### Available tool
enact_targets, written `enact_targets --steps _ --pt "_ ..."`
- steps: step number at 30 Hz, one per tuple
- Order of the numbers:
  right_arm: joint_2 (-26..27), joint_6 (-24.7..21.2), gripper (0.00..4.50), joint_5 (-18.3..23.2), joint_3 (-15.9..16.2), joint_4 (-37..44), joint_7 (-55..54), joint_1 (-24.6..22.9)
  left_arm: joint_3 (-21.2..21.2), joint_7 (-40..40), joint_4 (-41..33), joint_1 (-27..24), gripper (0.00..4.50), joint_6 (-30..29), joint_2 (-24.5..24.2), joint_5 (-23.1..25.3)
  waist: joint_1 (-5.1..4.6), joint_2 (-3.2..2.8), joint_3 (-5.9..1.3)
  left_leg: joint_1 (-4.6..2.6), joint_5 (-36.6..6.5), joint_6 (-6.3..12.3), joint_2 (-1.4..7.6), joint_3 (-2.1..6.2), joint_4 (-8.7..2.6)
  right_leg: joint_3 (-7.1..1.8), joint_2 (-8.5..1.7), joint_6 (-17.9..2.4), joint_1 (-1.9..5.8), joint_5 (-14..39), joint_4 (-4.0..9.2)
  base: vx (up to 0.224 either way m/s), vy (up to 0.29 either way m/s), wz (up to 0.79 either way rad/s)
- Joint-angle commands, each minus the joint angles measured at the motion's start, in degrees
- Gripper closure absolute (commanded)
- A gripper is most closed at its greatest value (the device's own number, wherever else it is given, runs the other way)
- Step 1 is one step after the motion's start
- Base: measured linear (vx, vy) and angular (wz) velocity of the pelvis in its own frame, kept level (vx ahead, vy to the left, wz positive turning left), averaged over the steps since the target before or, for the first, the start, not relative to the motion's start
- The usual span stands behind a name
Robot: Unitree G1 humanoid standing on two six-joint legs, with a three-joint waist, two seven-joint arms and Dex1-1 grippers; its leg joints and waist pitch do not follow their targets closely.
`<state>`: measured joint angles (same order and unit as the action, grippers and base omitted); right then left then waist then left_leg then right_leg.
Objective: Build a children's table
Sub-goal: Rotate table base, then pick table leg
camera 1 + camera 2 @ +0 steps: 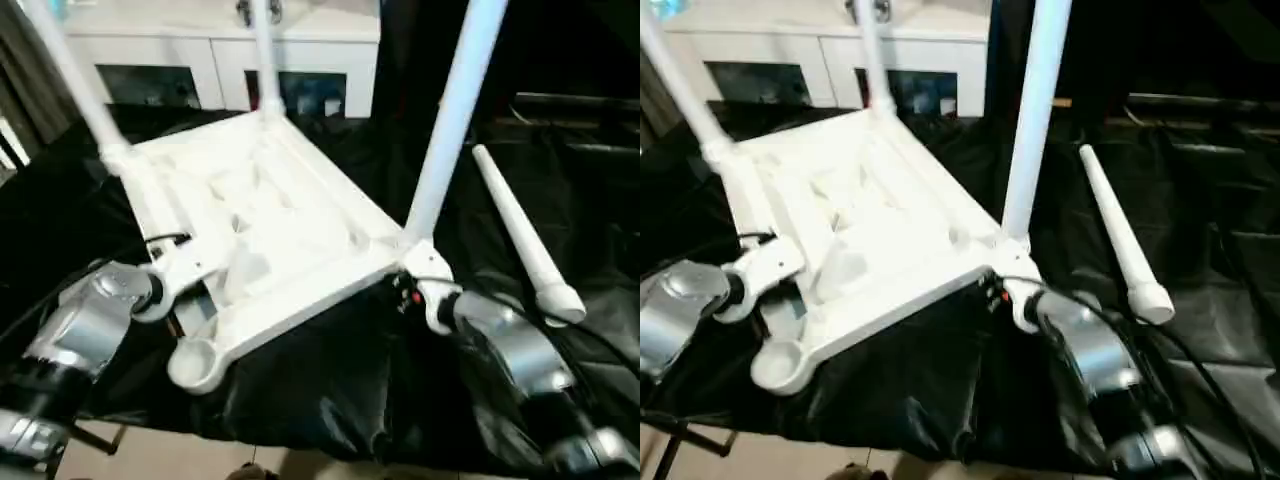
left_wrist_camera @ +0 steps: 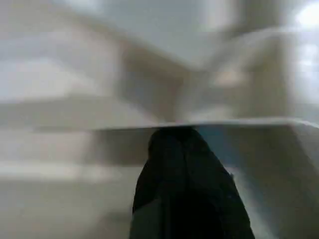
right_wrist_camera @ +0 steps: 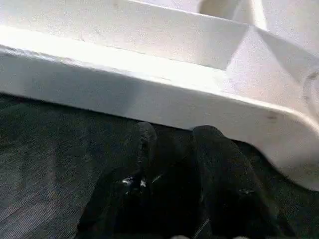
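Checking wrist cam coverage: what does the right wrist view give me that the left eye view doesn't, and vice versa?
Right wrist view: the two black fingers close up, side by side just below the tabletop's edge, over the black cloth.

Left eye view: the whole upside-down tabletop with three legs fitted upright, a loose leg lying on the cloth, an empty corner socket, both silver forearms, and the white cabinet behind.

Both: white tabletop edge and black cloth.

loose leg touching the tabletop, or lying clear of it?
Apart. In the left eye view black cloth shows between the loose leg and the tabletop edge.
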<state>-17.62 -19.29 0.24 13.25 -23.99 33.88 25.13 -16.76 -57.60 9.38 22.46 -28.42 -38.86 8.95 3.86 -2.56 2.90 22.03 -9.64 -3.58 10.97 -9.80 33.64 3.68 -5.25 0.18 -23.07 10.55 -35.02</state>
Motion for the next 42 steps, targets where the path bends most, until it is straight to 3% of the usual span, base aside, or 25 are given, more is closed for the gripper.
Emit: enact_targets --steps 1,3,11,12,14,18,19,20,26,27,30,31,35,37,42 --pt "1.35 2.75 3.37 -0.55 0.34 -2.05 -0.71 2.58 -3.20 -5.14 -4.17 -0.98 4.50 0.02 1.39 -3.90 0.18 -0.49 -3.58 -1.18 -18.27 -1.54 1.63 0.60 -4.41 -2.29 -2.78 -13.60 2.19 12.07 4.01 0.000 0.000 0.00" --pt "1.95 4.01 3.54 -1.20 0.40 -4.37 -1.32 4.11 -4.28 -6.88 -6.41 -1.05 4.50 -0.38 2.98 -5.72 0.13 -0.50 -3.55 -1.29 -18.17 -1.50 1.66 0.40 -4.33 -2.30 -2.57 -13.93 2.18 11.23 4.05 0.000 0.000 0.00" --pt "3.34 6.88 4.23 -1.72 -0.03 -8.91 -2.01 6.81 -7.39 -6.66 -8.59 0.86 4.50 -1.32 10.32 -7.34 -0.56 -0.15 -3.94 -0.65 -12.65 0.19 1.33 0.31 -3.78 -2.14 -2.53 -14.95 3.17 5.50 3.46 0.000 0.000 0.00" --pt "3.60 7.43 4.25 -2.06 -0.12 -9.68 -2.69 7.04 -7.44 -2.53 -5.14 2.79 4.50 0.45 14.14 -5.85 -0.74 -0.60 -3.95 -0.67 -12.69 0.36 1.27 0.28 -3.70 -2.10 -2.45 -15.06 3.13 5.13 3.54 0.000 0.000 0.00" --pt "3.77 7.81 4.33 -2.30 -0.21 -10.19 -3.04 7.16 -7.30 -0.07 -2.64 4.06 4.50 1.59 16.22 -4.95 -0.73 -0.36 -4.02 -0.82 -12.76 0.71 1.21 0.20 -3.54 -2.10 -2.32 -15.17 3.19 4.85 3.61 0.000 0.000 0.00" --pt "3.72 8.60 4.43 -2.39 -0.75 -10.79 -3.30 7.01 -6.42 3.66 1.34 6.76 4.50 2.74 20.02 -4.40 -0.93 -0.66 -4.05 -0.72 -13.31 1.04 1.22 0.34 -3.49 -1.97 -2.40 -15.01 3.38 5.75 3.72 0.000 0.000 0.00" --pt "3.65 8.77 4.43 -2.42 -0.91 -10.87 -3.40 6.97 -6.42 4.41 2.04 7.26 4.50 3.02 20.55 -4.00 -1.04 -0.47 -3.96 -0.67 -13.31 1.28 1.18 0.23 -3.46 -1.99 -2.34 -14.96 3.33 6.00 3.94 0.000 0.000 0.00" --pt "3.45 9.06 4.43 -2.52 -1.33 -10.81 -3.92 6.85 -6.82 5.65 3.49 8.22 4.50 4.20 21.07 -3.03 -0.88 -0.86 -4.12 -0.77 -12.85 1.48 1.19 0.30 -3.35 -2.01 -2.43 -15.04 3.38 5.86 3.81 0.000 0.000 0.00" --pt "1.14 3.04 4.43 -2.74 -5.09 -5.73 -8.36 6.35 -5.54 2.90 -0.45 7.21 4.50 4.51 19.76 -5.53 -0.77 -1.05 -4.21 -0.73 -11.43 2.00 1.32 0.39 -3.29 -1.93 -2.31 -15.33 3.49 4.34 3.61 0.000 0.000 0.00" --pt "0.59 0.23 4.18 1.76 -9.34 -3.66 -6.82 6.89 -3.78 2.82 -3.20 6.13 4.50 2.92 18.56 -6.82 -0.66 -1.76 -4.25 -0.87 -11.48 2.12 1.33 0.36 -3.24 -1.93 -2.26 -15.56 3.43 3.71 3.50 0.000 0.000 0.00" --pt "-0.39 -0.44 4.10 2.07 -10.63 -3.32 -7.29 7.55 -2.54 3.54 -4.17 5.68 4.50 2.71 18.19 -7.25 -0.55 -1.39 -4.13 -0.82 -12.18 2.24 1.24 0.27 -3.25 -1.81 -2.08 -15.42 3.36 4.52 3.58 0.000 0.000 0.00" --pt "-2.21 -1.35 4.04 1.76 -12.00 -5.02 -8.31 9.36 -1.54 3.05 -6.53 4.75 4.18 1.52 17.12 -8.00 -0.42 -1.64 -4.13 -0.92 -12.48 2.14 1.21 0.23 -3.19 -1.83 -2.17 -15.06 3.29 5.94 3.72 0.000 0.000 0.00" --pt "-4.41 -4.51 3.71 2.56 -15.30 -10.51 -11.93 14.10 0.04 1.71 -10.26 3.28 4.02 -0.14 16.00 -10.42 -0.48 -1.85 -4.11 -0.90 -12.81 1.41 1.04 0.18 -3.13 -1.75 -2.20 -14.96 3.20 8.88 3.80 0.000 0.000 0.00" --pt "-4.95 -5.49 3.57 2.26 -15.64 -12.21 -12.84 15.32 0.31 1.32 -10.87 3.02 3.71 -0.21 15.93 -11.06 -0.37 -1.83 -4.05 -0.91 -12.70 1.43 0.97 0.08 -3.00 -1.74 -2.15 -14.76 3.07 9.57 3.92 0.000 0.000 0.00" --pt "-7.27 -8.22 3.13 0.32 -15.90 -19.53 -15.23 19.92 1.52 1.39 -13.08 2.34 3.45 -0.49 16.25 -13.47 -0.25 -1.71 -4.13 -0.60 -11.45 1.70 0.84 0.04 -2.80 -1.60 -2.11 -14.71 3.21 9.26 3.80 0.000 0.000 0.00"
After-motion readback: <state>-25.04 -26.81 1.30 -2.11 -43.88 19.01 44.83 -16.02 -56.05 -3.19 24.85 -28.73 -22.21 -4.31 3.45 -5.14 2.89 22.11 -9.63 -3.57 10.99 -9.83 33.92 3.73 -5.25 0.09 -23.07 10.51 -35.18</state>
